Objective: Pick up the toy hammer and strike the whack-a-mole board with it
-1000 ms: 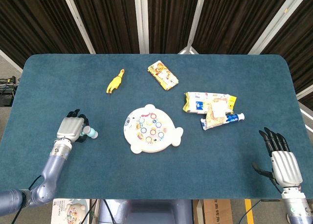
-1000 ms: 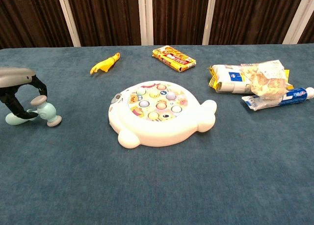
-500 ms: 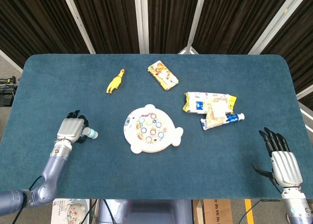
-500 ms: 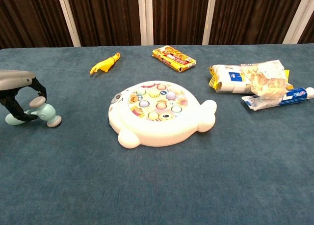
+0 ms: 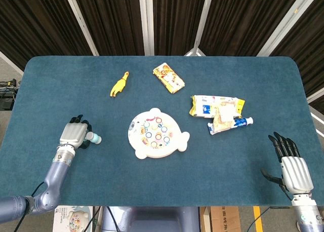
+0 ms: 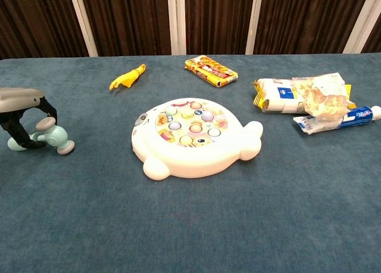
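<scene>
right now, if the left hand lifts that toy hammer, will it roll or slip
The hammer looks like smooth, rigid plastic, so probably light but a bit slippery. Its head is a barrel with round end caps, lying on the table, so it might roll if nudged. The left hand curls around the short handle, so the heavier head end may droop unless the hold is firm.

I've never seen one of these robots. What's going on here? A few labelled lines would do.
left hand: fingers curled around the toy hammer's handle
toy hammer: lying on the table, left of the board
whack-a-mole board: white, flat on the table, untouched
right hand: open, holding nothing
clutter: rubber chicken, snack packets, toothpaste tube
table: blue cloth
</scene>
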### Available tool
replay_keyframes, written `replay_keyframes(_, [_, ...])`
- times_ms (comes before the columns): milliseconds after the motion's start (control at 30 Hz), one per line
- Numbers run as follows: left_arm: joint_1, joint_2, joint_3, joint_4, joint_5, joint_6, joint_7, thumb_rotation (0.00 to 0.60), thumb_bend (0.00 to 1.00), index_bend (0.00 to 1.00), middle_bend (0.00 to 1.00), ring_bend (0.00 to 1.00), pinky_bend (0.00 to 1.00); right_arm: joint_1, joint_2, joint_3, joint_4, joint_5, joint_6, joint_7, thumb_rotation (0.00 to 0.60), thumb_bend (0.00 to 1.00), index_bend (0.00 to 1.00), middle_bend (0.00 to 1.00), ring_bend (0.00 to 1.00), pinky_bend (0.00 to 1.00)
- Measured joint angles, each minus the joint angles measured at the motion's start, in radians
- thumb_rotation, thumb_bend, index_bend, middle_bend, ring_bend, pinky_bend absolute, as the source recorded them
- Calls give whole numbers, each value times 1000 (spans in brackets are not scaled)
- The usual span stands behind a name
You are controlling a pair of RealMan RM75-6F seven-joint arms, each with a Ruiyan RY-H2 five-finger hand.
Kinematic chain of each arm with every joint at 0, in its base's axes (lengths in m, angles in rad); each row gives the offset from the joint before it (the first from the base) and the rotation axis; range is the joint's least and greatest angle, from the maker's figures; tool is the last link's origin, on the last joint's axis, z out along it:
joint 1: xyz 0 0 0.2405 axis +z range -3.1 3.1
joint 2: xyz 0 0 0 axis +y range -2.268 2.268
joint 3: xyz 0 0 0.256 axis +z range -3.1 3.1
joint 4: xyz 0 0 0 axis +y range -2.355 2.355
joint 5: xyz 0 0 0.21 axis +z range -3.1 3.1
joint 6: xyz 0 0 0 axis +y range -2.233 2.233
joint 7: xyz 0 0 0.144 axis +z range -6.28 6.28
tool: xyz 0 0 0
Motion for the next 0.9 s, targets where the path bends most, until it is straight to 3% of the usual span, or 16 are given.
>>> replay_keyframes(333, [-5,-5,10,5,-4,5,-7,600,557,526,285,78,145,-1,0,0,-1,0,1,0,600,232,0,0,0,0])
replay_keyframes(667, [-2,-8,12,2,20,21,-32,600,669,583,439,314,439,-3,1,0,-4,-3,6,-3,600,232,0,0,0,0])
replay_keyframes(900, [5,-8,7,3,69,36,-67,600,702,614,518,391,516,-4,1,-1,-4,-5,7,-4,600,233,0,0,0,0])
